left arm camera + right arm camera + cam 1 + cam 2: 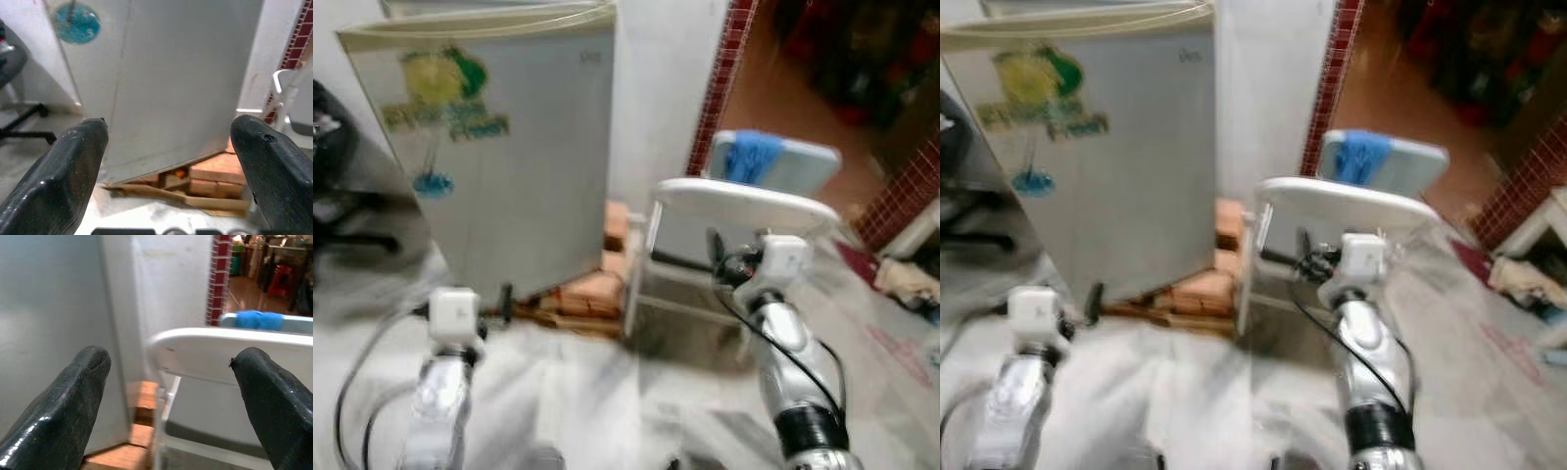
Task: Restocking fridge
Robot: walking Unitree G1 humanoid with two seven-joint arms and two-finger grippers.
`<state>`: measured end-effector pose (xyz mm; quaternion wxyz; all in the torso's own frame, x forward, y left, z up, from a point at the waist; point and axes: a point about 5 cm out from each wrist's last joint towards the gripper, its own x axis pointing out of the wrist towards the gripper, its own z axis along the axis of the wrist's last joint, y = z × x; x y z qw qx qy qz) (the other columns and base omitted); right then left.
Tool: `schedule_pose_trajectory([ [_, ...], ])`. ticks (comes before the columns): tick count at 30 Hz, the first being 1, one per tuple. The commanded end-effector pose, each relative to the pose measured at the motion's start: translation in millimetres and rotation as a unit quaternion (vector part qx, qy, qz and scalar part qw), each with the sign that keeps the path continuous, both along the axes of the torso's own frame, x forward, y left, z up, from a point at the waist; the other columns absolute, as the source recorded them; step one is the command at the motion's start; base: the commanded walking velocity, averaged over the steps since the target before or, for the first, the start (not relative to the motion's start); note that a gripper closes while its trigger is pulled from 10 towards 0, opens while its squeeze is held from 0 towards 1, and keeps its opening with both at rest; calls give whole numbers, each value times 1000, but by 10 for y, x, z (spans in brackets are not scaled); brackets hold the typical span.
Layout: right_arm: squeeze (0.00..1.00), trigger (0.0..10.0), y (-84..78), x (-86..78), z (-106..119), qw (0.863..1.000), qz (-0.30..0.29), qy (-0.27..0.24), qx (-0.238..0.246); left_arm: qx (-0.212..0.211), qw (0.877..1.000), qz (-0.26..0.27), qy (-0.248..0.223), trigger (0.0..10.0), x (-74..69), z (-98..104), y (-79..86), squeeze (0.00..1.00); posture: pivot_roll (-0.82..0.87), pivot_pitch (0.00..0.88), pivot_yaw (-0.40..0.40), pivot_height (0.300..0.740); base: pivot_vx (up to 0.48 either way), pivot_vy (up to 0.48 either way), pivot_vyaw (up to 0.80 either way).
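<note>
Facing the closed fridge (509, 147), I hold both grippers forward with fingers spread and empty. Past my left gripper (168, 156) the fridge door sits on stacked bricks (215, 178); between my right gripper's (168, 396) fingers a white plastic chair (230, 352) stands beside the fridge.

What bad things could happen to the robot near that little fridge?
The mini fridge sits tilted on stacked bricks, so tugging its door might rock it. The white plastic chair stands close beside it, right by the right gripper, and could get bumped. Both grippers are open and empty; the left gripper faces the fridge.
</note>
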<state>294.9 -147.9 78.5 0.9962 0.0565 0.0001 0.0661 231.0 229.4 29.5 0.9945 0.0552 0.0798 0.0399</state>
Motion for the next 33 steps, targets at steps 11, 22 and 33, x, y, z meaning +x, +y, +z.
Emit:
schedule_pose_trajectory([
  [11, 0, 10000, -220, -35, -20, 999, -27, 2, -22, -15, 999, -29, -42, 10000, 97, 164, -186, 0, 27, 0, -27, 740, 0, 479, -623],
  [22, 0, 10000, -274, -204, -105, 999, -27, 8, -43, -40, 997, -34, -56, 10000, 53, 268, -227, 0, 26, 0, -35, 740, 0, 469, -460],
  [33, 0, 10000, -509, -561, -320, 991, -118, 54, -16, -14, 997, -70, -30, 10000, -161, 203, -312, 0, 12, 0, -19, 740, 0, 282, 0],
])
